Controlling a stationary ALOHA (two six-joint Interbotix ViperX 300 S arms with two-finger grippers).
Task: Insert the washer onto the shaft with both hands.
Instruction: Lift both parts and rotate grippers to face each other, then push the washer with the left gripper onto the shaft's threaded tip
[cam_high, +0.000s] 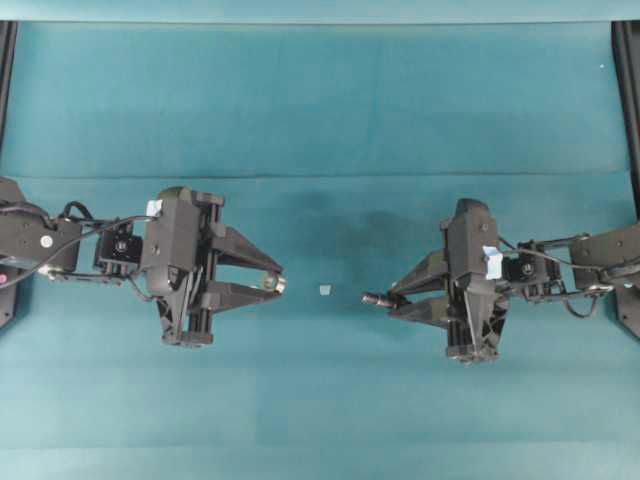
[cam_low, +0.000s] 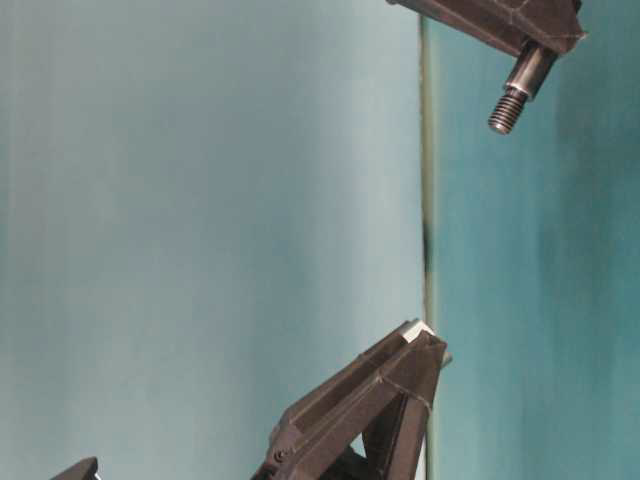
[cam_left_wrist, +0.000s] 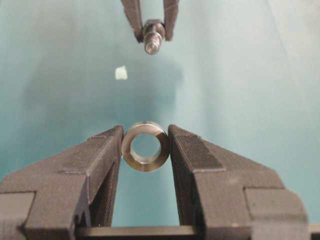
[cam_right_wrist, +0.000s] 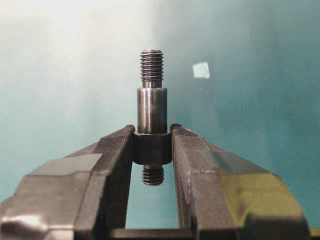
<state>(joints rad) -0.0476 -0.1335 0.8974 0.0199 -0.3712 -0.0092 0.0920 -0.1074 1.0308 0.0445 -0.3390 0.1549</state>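
Counted: two grippers, one washer, one shaft, one pale tape scrap, one teal table mat.

Left wrist view, nearest first: left gripper (cam_left_wrist: 146, 150) at 6 o'clock, jaws clamped on the washer (cam_left_wrist: 145, 146), one jaw against each side of the ring, bore open and facing the camera. Mat visible through the hole. Farther out, at 12 o'clock: tape scrap (cam_left_wrist: 120, 73) flat on the mat, slightly toward 11. Beyond it, right gripper (cam_left_wrist: 153, 31) pinching the shaft (cam_left_wrist: 153, 38), threaded end pointing back at the washer. Clear gap between ring and rod, no contact.

Right wrist view, nearest first: right gripper (cam_right_wrist: 152, 145) closed tight on the shaft (cam_right_wrist: 152, 102) at its thick dark collar. Short threaded stub behind the jaws, smooth section then threaded tip ahead of them at 12 o'clock. Tape scrap (cam_right_wrist: 201, 70) farther off at 1 o'clock.

Overhead: left gripper (cam_high: 277, 283) at 9 o'clock, washer (cam_high: 270, 283) at its tips; right gripper (cam_high: 392, 296) at 3 o'clock, shaft (cam_high: 376, 298) protruding toward centre. Tape scrap (cam_high: 325, 290) between the two tips, touching neither. Table mat (cam_high: 320, 110) bare toward 12 o'clock.

Table-level view: shaft (cam_low: 519, 92) held off the surface, threaded end angled down toward 7 o'clock.
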